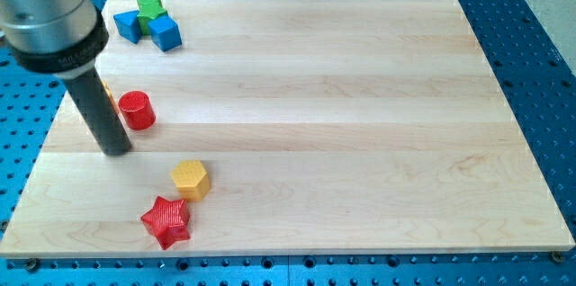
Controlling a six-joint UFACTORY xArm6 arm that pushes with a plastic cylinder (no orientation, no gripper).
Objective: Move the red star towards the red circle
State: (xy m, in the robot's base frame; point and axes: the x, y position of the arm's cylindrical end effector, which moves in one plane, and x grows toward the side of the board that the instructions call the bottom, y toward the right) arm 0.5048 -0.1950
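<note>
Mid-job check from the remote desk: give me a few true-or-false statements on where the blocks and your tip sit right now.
1. My tip is touching the red star. False: it stands apart, above the star and just left of the red circle.
2. The yellow hexagon lies between star and circle. True.
3. The green block sits at the view's bottom right. False: top left, with two blue blocks.
4. The star is nearest the board's bottom edge. True.

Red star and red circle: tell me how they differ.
The red star has pointed arms; the red circle is a round cylinder. The star lies near the view's bottom edge beside the yellow hexagon; the circle sits higher, beside my tip. Both are red, but only the star has a ridged top.
</note>
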